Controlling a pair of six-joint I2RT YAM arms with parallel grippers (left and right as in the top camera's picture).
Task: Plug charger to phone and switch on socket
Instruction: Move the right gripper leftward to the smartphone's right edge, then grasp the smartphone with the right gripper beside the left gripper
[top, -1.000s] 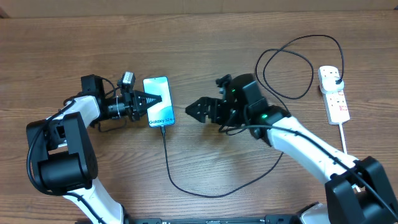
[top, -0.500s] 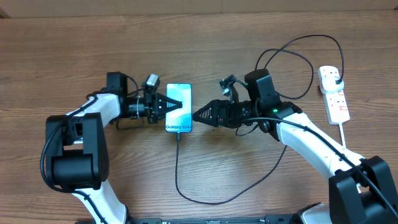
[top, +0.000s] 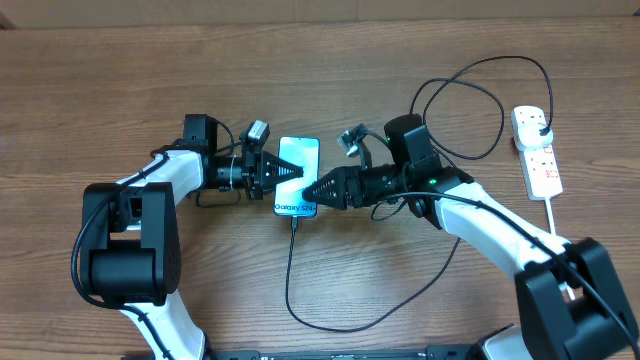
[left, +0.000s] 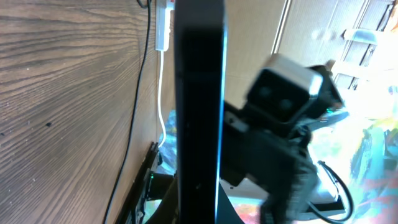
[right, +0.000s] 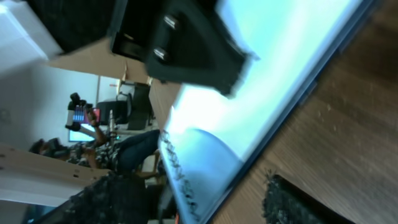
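- Gripping the phone (top: 300, 158) by its left long edge, the left pincer (top: 272, 172) is closed tight on it near the middle of the table (top: 100, 80).
- Seen from the left wrist, the phone (left: 199, 112) stands edge-on as a dark vertical bar in the centre of the view, between the fingers.
- The right pincer (top: 312, 190) points at the phone's right long edge from the other side, with its tip touching or overlapping that edge.
- In the right wrist view the lit blue screen (right: 280, 81) slants across about a third of the picture. The jaws seem to straddle the phone's edge, but I cannot tell how far apart they stand or whether they grip it.
- The screen faces up, and the "Galaxy" text sits at the end towards the near edge of the table.
- The charger (top: 290, 280) runs from the phone's near short end and drops towards the near edge of the table. It then curves right, climbs past the right arm and loops near the far edge.
- The socket (top: 543, 165) lies by the right edge of the table, well apart from the phone. A black plug sits in its far end, and its white cord trails towards the near edge.
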